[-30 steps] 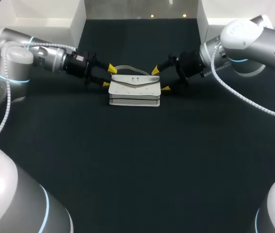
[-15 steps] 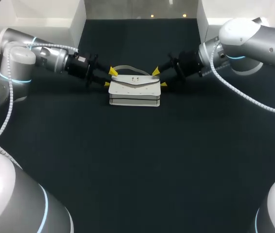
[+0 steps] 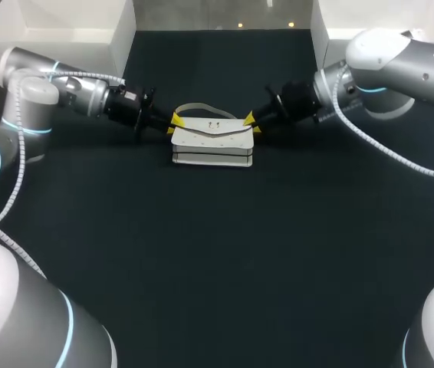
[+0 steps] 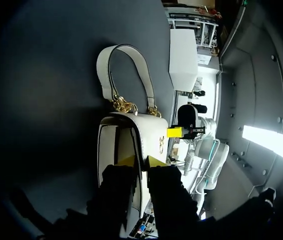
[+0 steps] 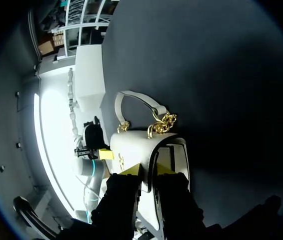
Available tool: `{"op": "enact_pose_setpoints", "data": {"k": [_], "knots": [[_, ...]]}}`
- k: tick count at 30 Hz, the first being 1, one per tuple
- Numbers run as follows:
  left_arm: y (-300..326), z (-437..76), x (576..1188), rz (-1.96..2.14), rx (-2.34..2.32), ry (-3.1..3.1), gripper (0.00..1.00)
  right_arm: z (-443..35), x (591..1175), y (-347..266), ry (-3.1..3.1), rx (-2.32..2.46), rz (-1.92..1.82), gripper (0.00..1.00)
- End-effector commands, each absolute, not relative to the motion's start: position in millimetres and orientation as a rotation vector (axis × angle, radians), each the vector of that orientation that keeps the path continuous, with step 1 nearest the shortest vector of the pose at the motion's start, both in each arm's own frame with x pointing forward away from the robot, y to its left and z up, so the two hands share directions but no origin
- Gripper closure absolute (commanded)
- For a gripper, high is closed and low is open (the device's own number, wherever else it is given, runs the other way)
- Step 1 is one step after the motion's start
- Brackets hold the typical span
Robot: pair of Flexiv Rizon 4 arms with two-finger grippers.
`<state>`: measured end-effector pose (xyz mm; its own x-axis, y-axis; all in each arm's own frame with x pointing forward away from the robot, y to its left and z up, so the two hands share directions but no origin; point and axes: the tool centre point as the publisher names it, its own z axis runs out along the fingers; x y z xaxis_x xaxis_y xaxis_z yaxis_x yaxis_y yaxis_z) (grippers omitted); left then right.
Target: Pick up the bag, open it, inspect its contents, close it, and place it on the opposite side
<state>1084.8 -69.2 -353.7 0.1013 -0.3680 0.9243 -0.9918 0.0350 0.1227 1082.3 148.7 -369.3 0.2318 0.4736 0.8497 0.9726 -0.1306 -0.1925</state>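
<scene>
**A:** How are the left jaws seen?

**B:** They are pressed together on one end of the white bag (image 4: 131,134). A thin edge of the bag is pinched between the left jaws' yellow tips (image 4: 127,161).

**A:** And the right jaws?

**B:** The same is seen there. The other end of the bag is pinched between the right jaws' yellow tips (image 5: 131,170). So the bag is held from both ends at once.

**A:** Where is the bag found?

**B:** It is found in the upper middle of the frame from above, resting on the dark tabletop (image 3: 217,253). The bag is gripped right between the two sets of jaws.

**A:** What is seen on the bag?

**B:** The flap (image 3: 212,132) is folded down, and a small gold clasp (image 4: 160,145) is seen on it. A white handle (image 4: 109,65) is joined to the bag by gold chain links (image 4: 124,105). The handle is laid flat on the tabletop, just behind the bag, toward the top of the frame.

**A:** And farther out?

**B:** The left arm (image 3: 87,93) is seen coming in from the upper left. The right arm (image 3: 386,61) is seen coming in from the upper right.
</scene>
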Motion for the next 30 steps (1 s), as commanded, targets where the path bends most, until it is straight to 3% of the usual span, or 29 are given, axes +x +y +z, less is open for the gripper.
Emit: {"op": "enact_pose_setpoints", "data": {"k": [1, 2, 3, 4, 6, 7, 8, 9, 11, 14, 24, 25, 26, 27, 28, 29, 30], "knots": [[-70.9, -354.5, 1086.2, 0.879, 1.488, -1.409, 1.00, -370.8, 1077.7, 148.6, -1.348, -1.729, -0.822, 1.00], [-70.8, -353.9, 1086.1, 0.880, 1.488, -1.409, 1.00, -370.7, 1077.1, 148.6, -1.349, -1.731, -0.825, 1.00], [-70.6, -353.4, 1086.1, 0.882, 1.488, -1.408, 0.78, -370.4, 1076.4, 148.6, -1.350, -1.730, -0.832, 0.88], [-70.5, -352.9, 1086.0, 0.884, 1.490, -1.407, 0.66, -370.0, 1076.0, 148.7, -1.351, -1.729, -0.835, 0.70], [-70.3, -351.7, 1085.4, 0.889, 1.490, -1.407, 0.62, -369.4, 1075.1, 148.9, -1.351, -1.729, -0.839, 0.52], [-70.3, -351.2, 1085.1, 0.891, 1.490, -1.407, 0.64, -368.9, 1074.6, 148.9, -1.350, -1.730, -0.844, 0.51], [-70.3, -350.8, 1084.7, 0.894, 1.489, -1.409, 0.73, -368.3, 1074.3, 148.8, -1.349, -1.730, -0.846, 0.51], [-70.4, -350.5, 1084.4, 0.896, 1.489, -1.410, 1.00, -367.7, 1073.9, 148.9, -1.348, -1.729, -0.849, 0.52], [-70.6, -350.4, 1083.9, 0.898, 1.490, -1.413, 1.00, -366.3, 1073.4, 149.0, -1.348, -1.727, -0.855, 0.62], [-71.4, -351.8, 1082.7, 0.898, 1.491, -1.420, 1.00, -365.5, 1073.0, 149.9, -1.351, -1.726, -0.860, 1.00], [-70.7, -352.8, 1080.5, 0.889, 1.495, -1.418, 1.00, -367.9, 1071.1, 153.0, -1.370, -1.715, -0.845, 1.00], [-69.6, -350.7, 1080.2, 0.891, 1.495, -1.418, 0.58, -367.3, 1070.8, 153.3, -1.378, -1.716, -0.838, 1.00], [-68.3, -348.5, 1079.9, 0.895, 1.492, -1.419, 0.04, -366.2, 1070.3, 153.2, -1.385, -1.719, -0.836, 0.92], [-66.8, -345.6, 1079.5, 0.905, 1.491, -1.421, 0.00, -364.7, 1069.5, 152.3, -1.391, -1.727, -0.838, 0.55], [-64.8, -342.2, 1078.9, 0.912, 1.489, -1.424, 0.00, -362.8, 1068.4, 151.0, -1.399, -1.731, -0.842, 0.10], [-62.8, -339.2, 1078.3, 0.918, 1.488, -1.428, 0.00, -360.8, 1067.3, 149.3, -1.402, -1.739, -0.846, 0.00], [-60.5, -336.1, 1077.6, 0.925, 1.487, -1.432, 0.00, -359.0, 1066.0, 147.5, -1.407, -1.748, -0.850, 0.00]]}}
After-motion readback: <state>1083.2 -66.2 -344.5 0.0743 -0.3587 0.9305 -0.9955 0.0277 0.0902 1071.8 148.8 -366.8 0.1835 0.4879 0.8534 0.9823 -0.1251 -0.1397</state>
